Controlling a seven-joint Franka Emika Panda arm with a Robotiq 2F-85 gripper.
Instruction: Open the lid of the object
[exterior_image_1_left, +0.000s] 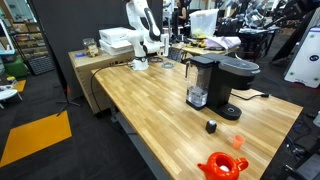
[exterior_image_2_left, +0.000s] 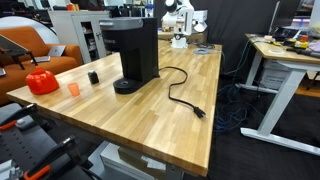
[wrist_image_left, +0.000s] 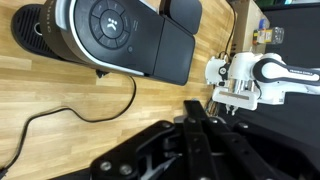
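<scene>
The gripper (wrist_image_left: 192, 110) shows in the wrist view, as a dark mass hanging high over the wooden table (wrist_image_left: 60, 150) and touching nothing. Its fingers blur into one black shape, but they are together.

Ahead of it, off to one side and well below, the coffee maker (wrist_image_left: 150, 50) stands upright. Its lid (wrist_image_left: 110, 32) faces straight up at the wrist camera, with the round button panel plain on the dome. The lid looks down and seated, so I'd say the opening has not begun. The height seems chosen to take in the whole top before picking an edge.

The power cord (wrist_image_left: 70, 110) lies slack and flat on the wood between gripper and machine, and looks unlikely to snag a descent. In an exterior view the smoky water tank (exterior_image_1_left: 197, 88) hugs the machine's side. A small black cylinder (exterior_image_1_left: 211, 126), an orange cup (exterior_image_1_left: 238, 141) and a red item (exterior_image_1_left: 222, 165) sit apart from the machine, clear of the lid.

Next, the gripper must reach the lid's lip. Pressing down rather than lifting could shove the machine along.
</scene>
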